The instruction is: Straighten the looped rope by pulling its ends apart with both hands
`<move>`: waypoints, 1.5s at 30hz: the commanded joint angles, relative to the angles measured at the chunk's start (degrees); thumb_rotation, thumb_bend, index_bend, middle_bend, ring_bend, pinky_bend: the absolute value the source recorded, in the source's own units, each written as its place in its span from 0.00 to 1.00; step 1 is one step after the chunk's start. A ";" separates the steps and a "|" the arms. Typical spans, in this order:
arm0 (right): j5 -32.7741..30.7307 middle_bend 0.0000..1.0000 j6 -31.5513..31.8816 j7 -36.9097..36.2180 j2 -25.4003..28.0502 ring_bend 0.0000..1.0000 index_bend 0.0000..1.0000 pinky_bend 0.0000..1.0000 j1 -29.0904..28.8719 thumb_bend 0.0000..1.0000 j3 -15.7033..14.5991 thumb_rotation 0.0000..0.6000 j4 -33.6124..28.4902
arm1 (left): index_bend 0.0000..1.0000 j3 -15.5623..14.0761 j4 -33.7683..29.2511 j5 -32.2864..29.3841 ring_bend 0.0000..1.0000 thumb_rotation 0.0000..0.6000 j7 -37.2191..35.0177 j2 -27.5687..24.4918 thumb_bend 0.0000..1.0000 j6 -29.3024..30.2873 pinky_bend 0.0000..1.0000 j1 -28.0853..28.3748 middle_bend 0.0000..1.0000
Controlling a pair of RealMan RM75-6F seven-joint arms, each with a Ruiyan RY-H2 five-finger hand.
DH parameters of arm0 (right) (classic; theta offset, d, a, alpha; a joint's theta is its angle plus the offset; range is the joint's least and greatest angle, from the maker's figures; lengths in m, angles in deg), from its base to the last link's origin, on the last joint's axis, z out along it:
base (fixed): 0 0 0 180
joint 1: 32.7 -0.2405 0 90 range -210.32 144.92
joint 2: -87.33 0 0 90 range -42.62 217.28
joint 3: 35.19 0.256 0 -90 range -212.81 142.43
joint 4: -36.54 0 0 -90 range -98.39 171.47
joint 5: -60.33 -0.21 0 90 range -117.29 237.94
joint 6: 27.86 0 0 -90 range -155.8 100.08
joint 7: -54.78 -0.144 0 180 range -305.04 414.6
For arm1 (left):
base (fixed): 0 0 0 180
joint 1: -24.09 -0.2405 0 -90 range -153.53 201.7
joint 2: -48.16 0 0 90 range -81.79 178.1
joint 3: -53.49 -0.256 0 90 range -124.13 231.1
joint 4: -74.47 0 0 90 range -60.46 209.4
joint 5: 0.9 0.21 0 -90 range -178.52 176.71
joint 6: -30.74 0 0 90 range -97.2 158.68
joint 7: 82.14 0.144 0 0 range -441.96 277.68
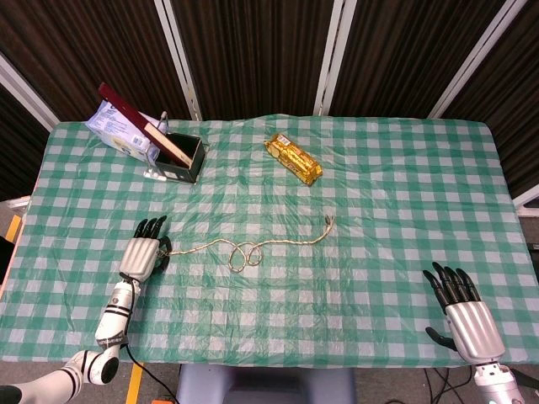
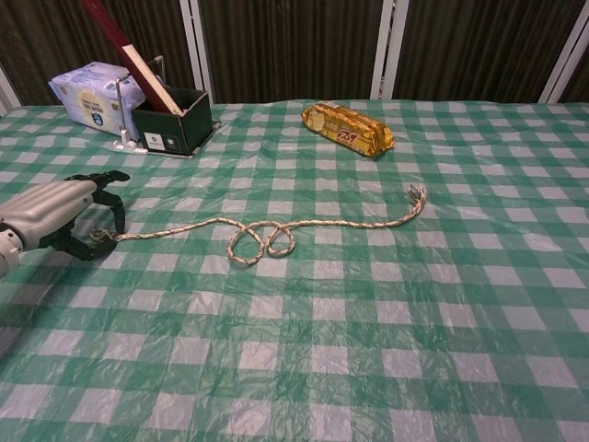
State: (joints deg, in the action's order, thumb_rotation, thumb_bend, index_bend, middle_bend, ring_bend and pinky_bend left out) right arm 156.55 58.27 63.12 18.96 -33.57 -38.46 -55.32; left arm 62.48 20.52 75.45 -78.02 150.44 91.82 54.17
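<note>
A thin pale rope [image 1: 278, 242] lies across the middle of the green checked table [image 1: 370, 168]. It has a small double loop [image 1: 242, 254] near its middle, also seen in the chest view [image 2: 260, 241]. Its frayed right end [image 2: 416, 195] lies free. My left hand [image 2: 57, 210] is at the rope's left end [image 2: 104, 237], fingers arched over it and thumb beside it, with a gap still showing. In the head view the left hand [image 1: 143, 249] sits just left of that end. My right hand [image 1: 465, 313] hovers open near the front right edge, far from the rope.
A gold snack pack [image 1: 293, 159] lies behind the rope. At the back left stand a dark box [image 1: 178, 156] with a red-edged board leaning in it and a blue-white packet [image 1: 116, 126]. The table's front edge runs close to my right hand.
</note>
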 commanded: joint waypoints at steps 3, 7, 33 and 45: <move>-0.02 0.00 0.05 -0.01 -0.03 0.00 0.00 0.00 0.00 0.21 0.01 1.00 0.03 | 0.52 -0.14 0.44 -0.05 0.00 1.00 0.27 0.18 0.40 0.03 0.05 0.16 0.03; 0.00 0.00 0.12 0.01 -0.02 0.00 0.00 0.00 0.02 0.21 -0.01 1.00 0.03 | 0.55 -0.78 0.94 0.22 0.00 1.00 1.14 -0.21 0.40 -0.72 0.05 0.51 0.03; 3.21 0.00 -14.44 4.78 -1.14 0.00 0.15 0.00 -14.06 0.21 4.99 1.00 0.87 | 0.67 -3.52 -10.67 3.55 0.00 1.00 3.94 -7.99 0.46 4.51 0.06 -1.51 0.05; -7.07 0.00 -33.88 6.67 -10.04 0.00 0.33 0.00 -30.86 0.24 13.79 1.00 10.09 | 0.68 -2.41 -11.52 0.82 0.00 1.00 6.14 -8.64 0.47 2.64 0.06 -1.07 0.05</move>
State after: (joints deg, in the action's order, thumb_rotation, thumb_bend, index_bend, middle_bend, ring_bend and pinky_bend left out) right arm 153.35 28.70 68.18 11.92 -60.53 -27.30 -48.60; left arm 60.06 9.14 76.38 -72.03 141.94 94.57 53.06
